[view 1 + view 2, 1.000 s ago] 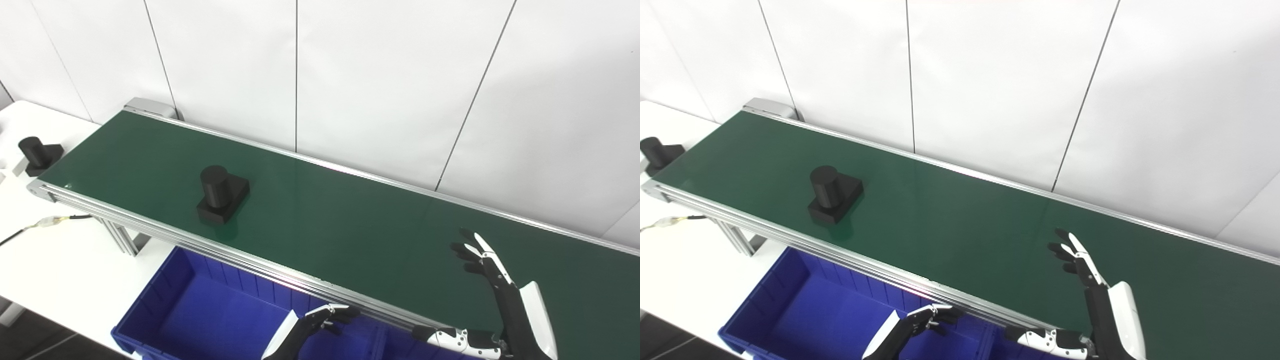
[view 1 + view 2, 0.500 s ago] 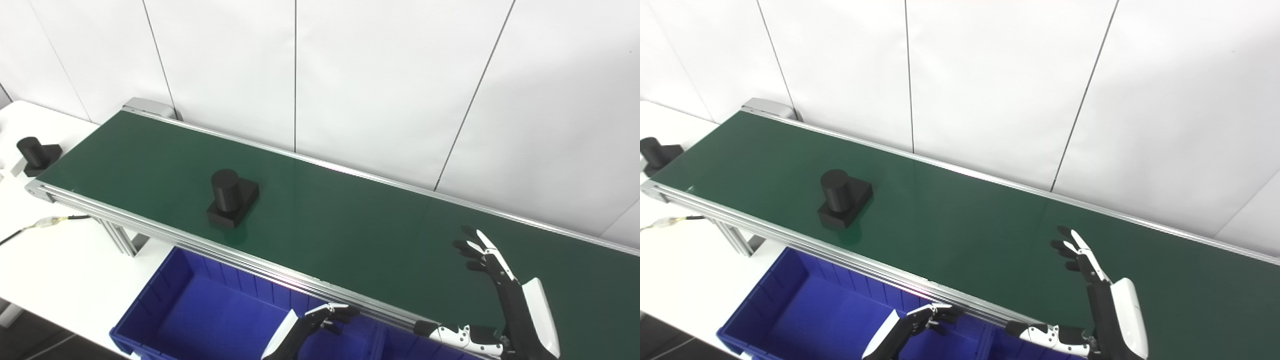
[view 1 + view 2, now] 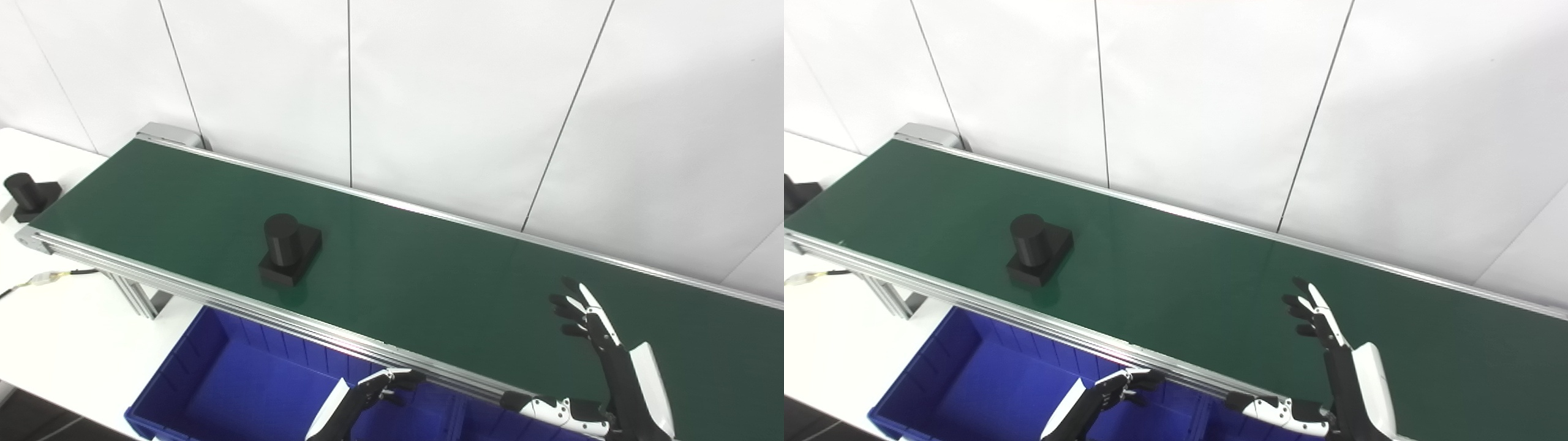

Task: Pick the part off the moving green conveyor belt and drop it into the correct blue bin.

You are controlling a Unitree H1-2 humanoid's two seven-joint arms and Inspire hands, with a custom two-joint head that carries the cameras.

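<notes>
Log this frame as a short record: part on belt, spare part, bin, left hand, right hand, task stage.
part on belt: black part, upright cylinder on square base, on green conveyor belt
spare part: second black part on white table beyond belt's left end
bin: blue bin below belt's near rail
left hand: left hand above bin, holding nothing
right hand: right hand open above belt, apart from part
task stage: not yet picked

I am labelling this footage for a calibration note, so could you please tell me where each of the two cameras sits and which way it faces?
Left eye view: on the head, looking down at the conveyor belt; shows the open right hand and the left hand over the blue bin.
Right eye view: beside it, slightly rightward, same downward aim; shows both hands.
Shared: the black part on the belt, the bin, the white wall.
</notes>
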